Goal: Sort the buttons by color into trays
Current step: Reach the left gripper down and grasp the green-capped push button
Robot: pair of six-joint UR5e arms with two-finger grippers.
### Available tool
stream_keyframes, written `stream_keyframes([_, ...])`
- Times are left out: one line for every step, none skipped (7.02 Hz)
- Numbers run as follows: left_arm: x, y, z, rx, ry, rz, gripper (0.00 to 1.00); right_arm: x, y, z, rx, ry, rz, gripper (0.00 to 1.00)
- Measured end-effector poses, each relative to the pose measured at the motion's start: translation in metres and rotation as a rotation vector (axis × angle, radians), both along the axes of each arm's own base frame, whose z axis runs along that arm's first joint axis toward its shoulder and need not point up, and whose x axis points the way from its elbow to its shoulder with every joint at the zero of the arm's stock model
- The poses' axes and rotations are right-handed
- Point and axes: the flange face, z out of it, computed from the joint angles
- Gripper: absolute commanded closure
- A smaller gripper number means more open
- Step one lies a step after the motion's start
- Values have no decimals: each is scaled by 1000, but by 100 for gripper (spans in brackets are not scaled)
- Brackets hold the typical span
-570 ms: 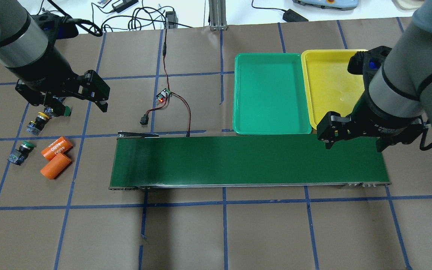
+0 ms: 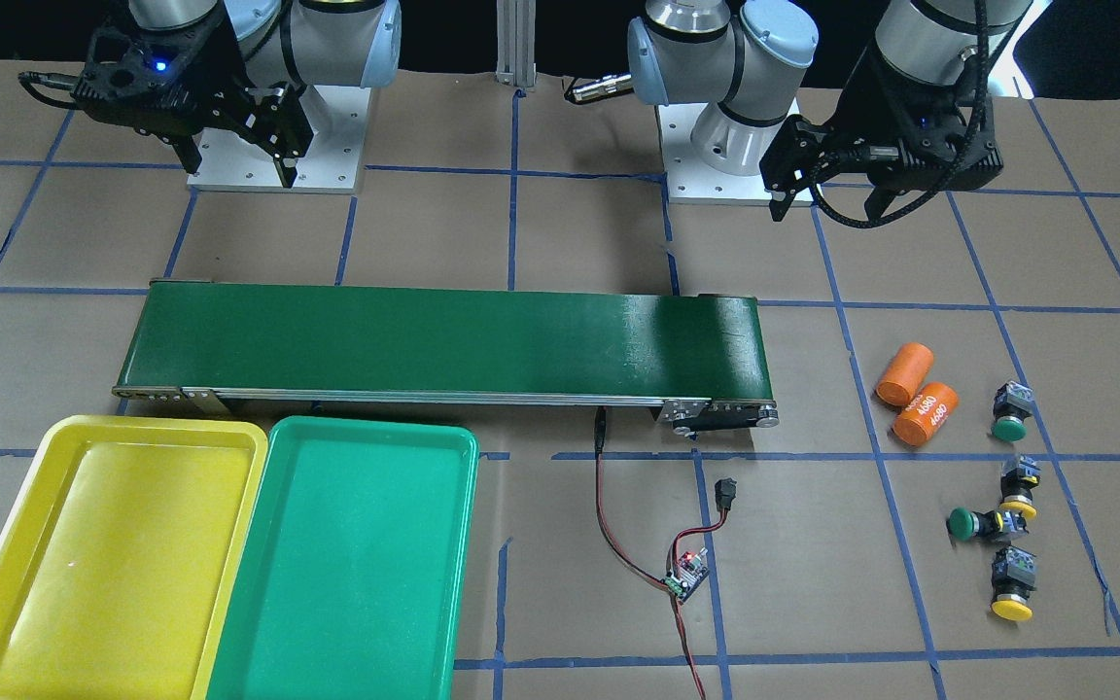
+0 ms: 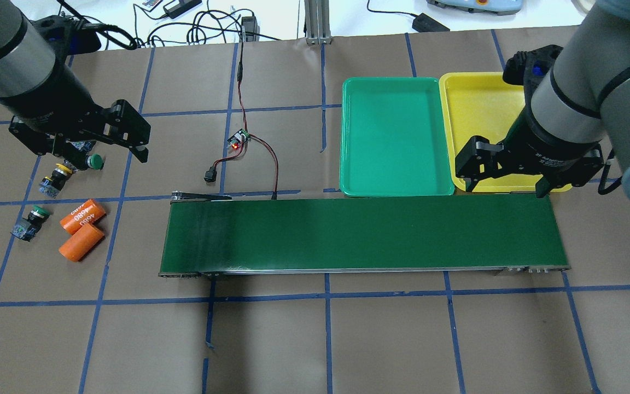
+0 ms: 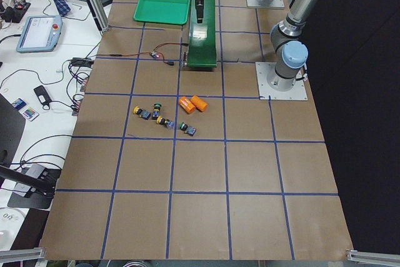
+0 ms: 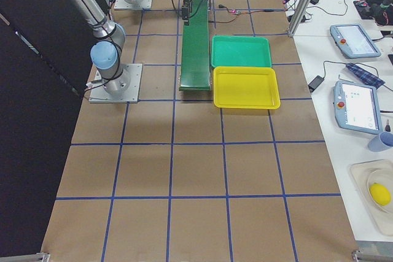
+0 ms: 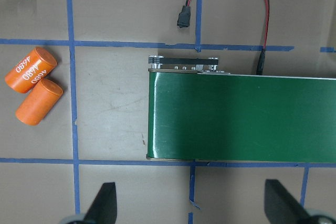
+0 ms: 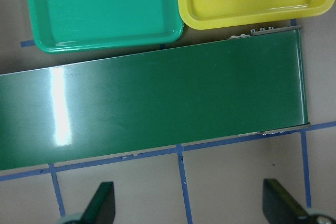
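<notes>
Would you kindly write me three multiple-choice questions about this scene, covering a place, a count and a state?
1. The buttons lie: A) on the belt B) in the trays C) on the table
2. Count of orange cylinders: A) two B) one C) three
3. The left gripper is: A) shut on a button B) open, empty C) shut on a cylinder
Answers: 1 C, all four rest on the table, off the belt, trays empty; 2 A, two lie side by side; 3 B, its fingers stand apart, nothing between.

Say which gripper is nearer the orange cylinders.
Left. The left gripper hovers near the cylinders, by the conveyor's end; the right gripper is at the conveyor's other end, near the yellow tray.
</notes>
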Motion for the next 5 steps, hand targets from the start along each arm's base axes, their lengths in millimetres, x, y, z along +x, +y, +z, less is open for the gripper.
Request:
stream_keyframes([7,-2,-4,9,1,-7,0,1,-1,1,-7,-7,2,0])
stream_keyframes([31,-5,-17,35,0,-12,0,2,-1,1,-9,-8,3,0])
stream_keyframes([85,-13,-39,65,3,3,0,3,0,1,-9,-6,2,0])
stream_keyframes([156,-18,-67,79,14,38,0,3,2,3,-13,-5,1,0])
stream_keyframes([230,-18,-99,91,31,62,0,3,6,7,-20,-3,1,0])
